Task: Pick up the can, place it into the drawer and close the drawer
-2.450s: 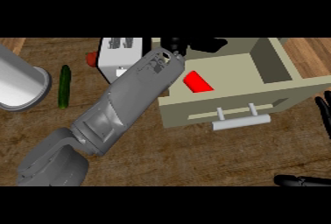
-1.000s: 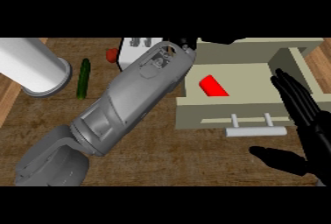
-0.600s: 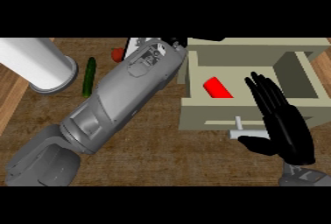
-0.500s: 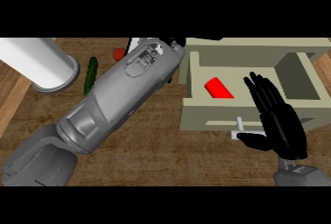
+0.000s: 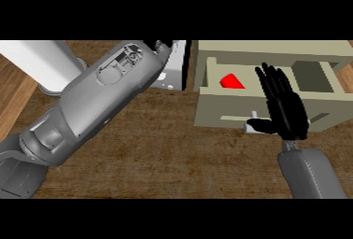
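Right robot hand (image 5: 283, 102) has slid onto the drawer (image 5: 221, 112) front near the desk's (image 5: 165, 140) far right edge, fingers straight, holding nothing. We see the red can (image 5: 232, 81) inside already; pushing shut remains.

right robot hand (image 5: 283, 105) flat, fingers straight — left forearm (image 5: 96, 107) outstretched.

drawer handle (image 5: 250, 130) partly behind right hand (image 5: 289, 112), cylinder (image 5: 34, 60) cropped
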You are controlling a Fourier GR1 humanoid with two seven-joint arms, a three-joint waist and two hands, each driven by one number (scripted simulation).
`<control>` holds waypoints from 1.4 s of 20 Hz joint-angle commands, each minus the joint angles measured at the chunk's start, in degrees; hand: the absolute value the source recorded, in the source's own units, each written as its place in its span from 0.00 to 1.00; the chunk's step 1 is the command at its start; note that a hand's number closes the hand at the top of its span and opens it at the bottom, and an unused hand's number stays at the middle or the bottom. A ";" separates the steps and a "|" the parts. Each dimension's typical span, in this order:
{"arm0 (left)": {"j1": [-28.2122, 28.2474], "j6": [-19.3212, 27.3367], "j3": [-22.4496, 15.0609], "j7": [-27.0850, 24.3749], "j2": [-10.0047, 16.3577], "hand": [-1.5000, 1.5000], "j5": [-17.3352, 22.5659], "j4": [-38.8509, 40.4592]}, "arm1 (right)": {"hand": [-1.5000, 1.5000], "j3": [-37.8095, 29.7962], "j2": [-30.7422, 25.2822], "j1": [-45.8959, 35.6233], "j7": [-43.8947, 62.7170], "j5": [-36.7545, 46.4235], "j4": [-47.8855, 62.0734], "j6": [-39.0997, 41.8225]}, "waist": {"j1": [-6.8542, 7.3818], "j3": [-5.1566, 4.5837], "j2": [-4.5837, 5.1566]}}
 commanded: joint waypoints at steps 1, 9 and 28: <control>3.18 -1.40 -0.50 1.89 4.24 0.00 -1.33 -4.09 | 0.00 -1.11 0.98 -3.02 -2.07 1.17 11.75 -4.15 | 0.26 0.87 1.07; 8.35 -1.98 -0.81 7.23 10.12 0.00 -1.74 -15.09 | 0.00 -4.07 2.79 -12.75 0.08 6.92 26.30 -14.27 | 2.14 0.88 1.02; 20.36 -1.59 -0.07 8.52 15.24 0.00 -6.27 -27.50 | 0.00 -13.21 -0.84 -40.28 -0.43 7.69 56.99 -25.74 | 2.09 0.95 2.40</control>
